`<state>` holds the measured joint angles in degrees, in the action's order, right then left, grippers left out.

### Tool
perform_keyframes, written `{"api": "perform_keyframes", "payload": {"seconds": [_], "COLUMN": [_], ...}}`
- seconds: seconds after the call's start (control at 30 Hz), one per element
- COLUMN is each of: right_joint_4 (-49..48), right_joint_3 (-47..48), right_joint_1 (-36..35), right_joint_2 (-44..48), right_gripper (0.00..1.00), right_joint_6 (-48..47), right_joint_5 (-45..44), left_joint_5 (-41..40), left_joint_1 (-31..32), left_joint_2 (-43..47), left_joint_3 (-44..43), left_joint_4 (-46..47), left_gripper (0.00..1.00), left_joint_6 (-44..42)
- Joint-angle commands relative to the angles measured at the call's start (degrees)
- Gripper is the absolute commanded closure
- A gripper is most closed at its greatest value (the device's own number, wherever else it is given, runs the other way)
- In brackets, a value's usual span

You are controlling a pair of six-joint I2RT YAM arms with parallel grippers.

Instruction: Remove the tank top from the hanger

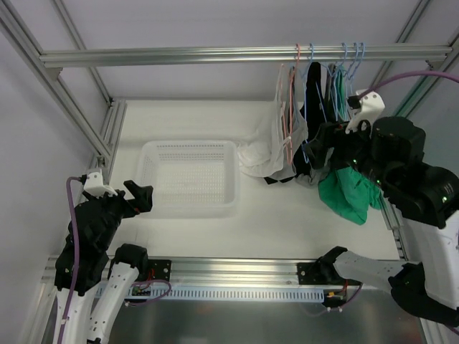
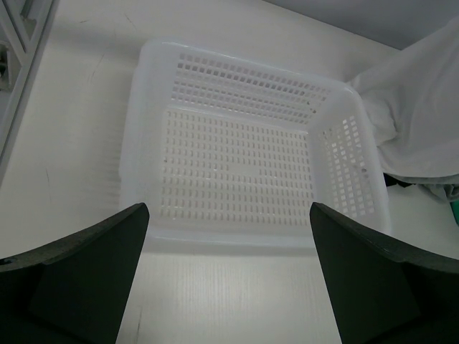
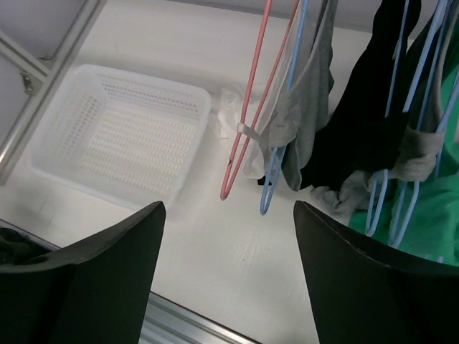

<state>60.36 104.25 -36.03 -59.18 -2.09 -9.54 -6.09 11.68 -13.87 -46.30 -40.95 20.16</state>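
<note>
**A:** Why does the right gripper [image 3: 229,215] sit up by the rail [image 1: 215,55] and not down on the table [image 1: 272,222]?

**B:** The clothes hang there. Its wrist view faces a pink hanger [image 3: 247,122] and a blue hanger [image 3: 283,129], with the grey tank top [image 3: 312,100] draped on the blue wire. The fingers are spread wide with nothing between them, so by the look of it the arm is lining up for a grab it has not yet made.

**A:** And the left gripper [image 2: 228,215]?

**B:** It is low, hovering over the near edge of the white basket [image 1: 188,145], and likewise spread and holding nothing. It is probably waiting to receive or steady the cloth.

**A:** How will the tank top handle?

**B:** It is soft, thin knit that falls limp, with narrow straps looped over the hanger's shoulders. The hangers are slim, smooth wire that will likely swing when tugged. A black garment [image 3: 373,107] hangs just beside it and a green garment [image 3: 430,222] sags lower, so a pinch could catch the wrong fabric.

**A:** And the basket?

**B:** It is rigid perforated plastic, rectangular and shallow. A white cloth [image 2: 423,107] bunches against its right wall.
</note>
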Motion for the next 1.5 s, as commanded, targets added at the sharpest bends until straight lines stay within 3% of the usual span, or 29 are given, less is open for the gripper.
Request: {"api": "perform_keyframes", "payload": {"seconds": [0.0,0.17,0.37,0.57,0.8,1.1,1.13,1.33,1.47], "right_joint_4": [0.7,-1.5,-3.7,-6.4,-10.0,-16.1,-16.2,-20.3,-24.4], "right_joint_3": [6.0,9.5,10.6,9.5,5.4,-0.9,-1.1,-4.3,-5.4], "right_joint_1": [-5.1,-8.8,-8.1,-6.1,-3.6,-3.5,-3.4,-3.4,-3.5], "right_joint_2": [-5.4,-11.7,-18.4,-22.2,-23.9,-24.0,-23.8,-21.4,-18.8], "right_gripper": [0.24,0.39,0.50,0.53,0.56,0.74,0.81,1.00,1.00], "right_joint_6": [-2.5,-5.9,-7.4,-7.4,-7.4,-4.2,-4.0,-2.2,-1.8], "right_joint_5": [-12.8,-19.4,-21.0,-20.1,-19.6,-23.0,-23.2,-25.4,-26.0], "left_joint_5": [0.2,0.2,0.7,0.8,0.9,0.6,0.6,0.7,0.6], "left_joint_1": [0.5,0.5,0.6,1.0,1.4,1.7,1.8,1.9,2.1], "left_joint_2": [-0.6,-0.6,-0.9,-0.6,-0.4,0.1,0.2,0.0,0.0], "left_joint_3": [0.2,0.2,0.2,0.2,0.2,0.2,0.2,0.2,0.2], "left_joint_4": [1.8,1.8,1.8,1.8,1.8,1.8,1.8,1.8,1.8], "left_gripper": [0.01,0.01,0.01,0.01,0.01,0.01,0.01,0.01,0.01], "left_joint_6": [-0.1,-0.1,-0.2,-0.2,-0.2,-0.2,-0.2,-0.2,-0.2]}}
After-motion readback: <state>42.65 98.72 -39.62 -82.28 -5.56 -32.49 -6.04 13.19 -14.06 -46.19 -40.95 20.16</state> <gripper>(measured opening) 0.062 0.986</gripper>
